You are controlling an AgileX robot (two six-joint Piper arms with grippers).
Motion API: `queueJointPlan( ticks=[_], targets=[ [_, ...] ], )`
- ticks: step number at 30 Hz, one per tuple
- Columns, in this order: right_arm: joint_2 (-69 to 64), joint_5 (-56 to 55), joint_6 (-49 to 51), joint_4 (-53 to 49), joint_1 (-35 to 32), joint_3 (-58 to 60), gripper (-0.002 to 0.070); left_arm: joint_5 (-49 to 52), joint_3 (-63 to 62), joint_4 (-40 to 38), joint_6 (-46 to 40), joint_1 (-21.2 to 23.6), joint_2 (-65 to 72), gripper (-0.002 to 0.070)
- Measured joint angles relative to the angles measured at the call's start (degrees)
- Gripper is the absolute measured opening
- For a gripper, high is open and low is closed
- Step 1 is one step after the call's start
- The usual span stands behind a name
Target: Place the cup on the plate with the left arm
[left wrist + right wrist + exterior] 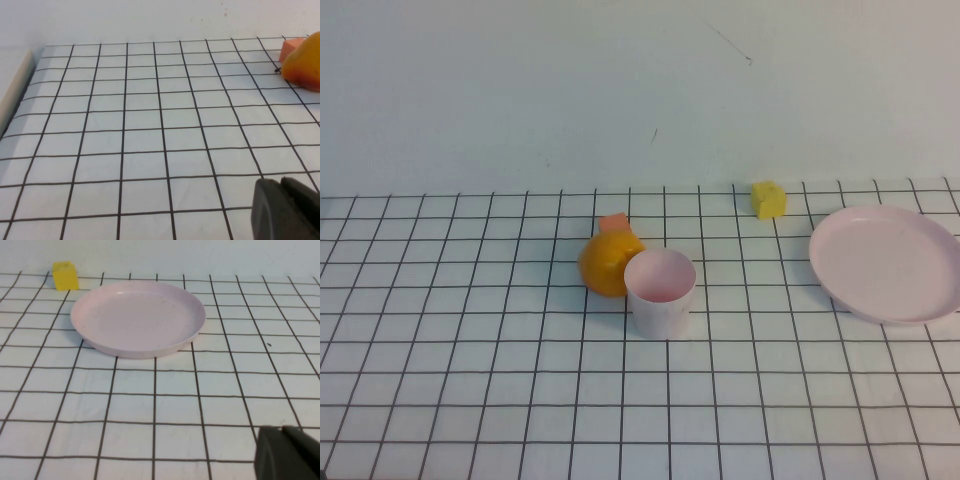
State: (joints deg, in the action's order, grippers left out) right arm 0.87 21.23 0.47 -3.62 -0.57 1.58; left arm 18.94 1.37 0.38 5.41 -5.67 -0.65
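Observation:
The pale pink cup [660, 292] stands upright at the middle of the gridded table, touching the orange fruit [605, 262] on its left. The wide pale pink plate [890, 262] lies at the right and is empty; it also shows in the right wrist view [137, 317]. My left gripper [280, 181] is shut and empty, low over the table left of the fruit [305, 62]; the cup is out of its view. My right gripper [281, 429] is shut and empty, short of the plate. Neither arm shows in the high view.
A small orange-pink block [614, 222] sits behind the fruit and shows in the left wrist view [291, 47]. A yellow block [768, 199] sits at the back, left of the plate, and shows in the right wrist view [64, 275]. A wall stands behind the table.

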Motion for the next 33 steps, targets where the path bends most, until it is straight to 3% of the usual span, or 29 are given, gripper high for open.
queueJointPlan(
  ticks=[8, 20, 25, 30, 33],
  targets=[
    [0.0, 0.0, 0.0, 0.0, 0.0, 0.0, -0.0002, -4.23, 0.24, 0.64, 0.0, 0.0, 0.0, -0.0002],
    [0.0, 0.0, 0.0, 0.0, 0.0, 0.0, -0.0002, -37.24, 0.24, 0.68, 0.0, 0.0, 0.0, -0.0002],
    [0.0, 0.0, 0.0, 0.0, 0.0, 0.0, -0.0002, -46.43, 0.24, 0.45, -0.11, 0.0, 0.0, -0.0002],
    [0.0, 0.0, 0.0, 0.0, 0.0, 0.0, -0.0002, -50.36, 0.24, -2.37, 0.25, 0.0, 0.0, -0.0002],
    [0.0, 0.0, 0.0, 0.0, 0.0, 0.0, -0.0002, -43.38, -3.18, -3.74, 1.92, 0.0, -0.09, -0.0002]
  ],
)
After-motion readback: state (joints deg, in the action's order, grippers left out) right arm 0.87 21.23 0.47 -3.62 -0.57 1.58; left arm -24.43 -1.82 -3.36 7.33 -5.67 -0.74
